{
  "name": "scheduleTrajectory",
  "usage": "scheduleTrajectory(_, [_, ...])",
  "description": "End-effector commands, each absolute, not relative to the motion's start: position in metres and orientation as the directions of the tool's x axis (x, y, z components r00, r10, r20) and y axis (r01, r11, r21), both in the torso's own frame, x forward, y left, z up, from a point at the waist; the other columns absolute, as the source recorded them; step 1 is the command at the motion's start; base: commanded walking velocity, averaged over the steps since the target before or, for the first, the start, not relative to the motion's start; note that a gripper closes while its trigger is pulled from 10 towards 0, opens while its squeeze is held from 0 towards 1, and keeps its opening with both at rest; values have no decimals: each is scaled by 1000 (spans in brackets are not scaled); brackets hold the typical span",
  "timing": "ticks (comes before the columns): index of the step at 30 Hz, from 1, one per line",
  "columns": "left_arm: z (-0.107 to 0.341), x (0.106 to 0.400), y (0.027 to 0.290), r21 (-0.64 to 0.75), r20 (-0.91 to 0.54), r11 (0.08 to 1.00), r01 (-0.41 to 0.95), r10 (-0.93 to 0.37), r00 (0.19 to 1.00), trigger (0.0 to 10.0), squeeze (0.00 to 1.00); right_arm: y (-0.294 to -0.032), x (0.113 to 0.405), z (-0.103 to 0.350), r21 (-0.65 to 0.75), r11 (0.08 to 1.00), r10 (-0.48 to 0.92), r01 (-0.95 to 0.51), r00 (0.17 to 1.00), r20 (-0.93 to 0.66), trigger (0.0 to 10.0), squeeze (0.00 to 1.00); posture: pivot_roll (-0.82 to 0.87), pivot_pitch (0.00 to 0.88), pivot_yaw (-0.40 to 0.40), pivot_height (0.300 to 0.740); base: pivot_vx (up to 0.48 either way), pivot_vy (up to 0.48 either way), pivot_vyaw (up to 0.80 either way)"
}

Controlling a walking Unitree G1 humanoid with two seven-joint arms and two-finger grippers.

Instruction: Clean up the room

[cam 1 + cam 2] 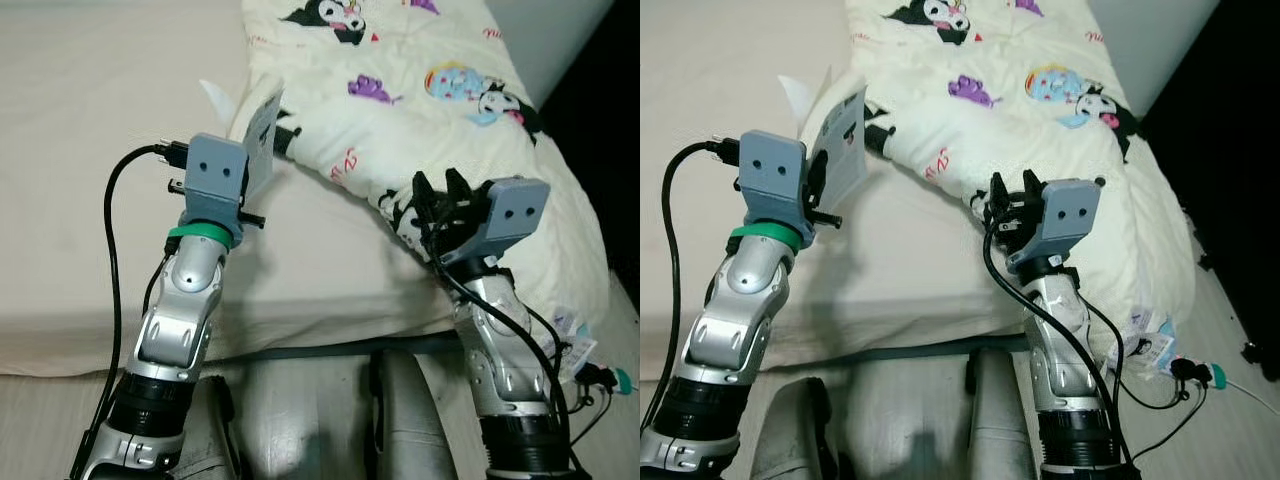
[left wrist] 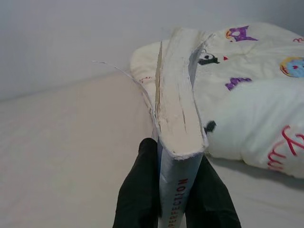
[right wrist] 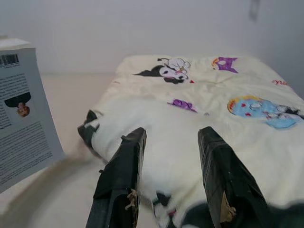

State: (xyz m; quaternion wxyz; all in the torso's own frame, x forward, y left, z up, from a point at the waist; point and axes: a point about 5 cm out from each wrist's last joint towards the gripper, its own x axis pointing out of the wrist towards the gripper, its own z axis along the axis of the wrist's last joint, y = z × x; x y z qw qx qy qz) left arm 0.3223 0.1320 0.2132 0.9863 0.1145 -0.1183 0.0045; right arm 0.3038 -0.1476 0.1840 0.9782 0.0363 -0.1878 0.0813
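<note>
our left hand (image 2: pixel 178 204) grips a book (image 2: pixel 178 114) upright over the bed (image 1: pixel 90 150); our right hand (image 3: pixel 171 180) hovers wide, empty, above the cartoon-print quilt (image 1: pixel 420 90).

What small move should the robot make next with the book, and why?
Probably carry the book away from the bed toward a shelf or table. The left tool is shut on its spine, lifted above the mattress, while the right tool hovers open over the blanket.
</note>
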Motion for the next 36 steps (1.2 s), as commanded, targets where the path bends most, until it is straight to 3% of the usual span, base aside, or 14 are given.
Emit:
scheduleTrajectory(1, [218,322,131,225,254,974,-36,-23,967,10000,0,-147,303,183,37,984,146,-172,918,368,10000,0,-83,71,42,620,0,0,0])
scheduleTrajectory(25, [216,326,112,167,211,983,79,-114,971,10000,0,-148,305,172,58,986,131,-158,936,328,10000,0,-85,51,48,720,0,0,0])
scheduleTrajectory(36, [218,324,102,156,222,977,146,-179,959,10000,0,-147,307,166,109,982,116,-154,948,298,10000,0,-83,44,51,740,0,0,0])
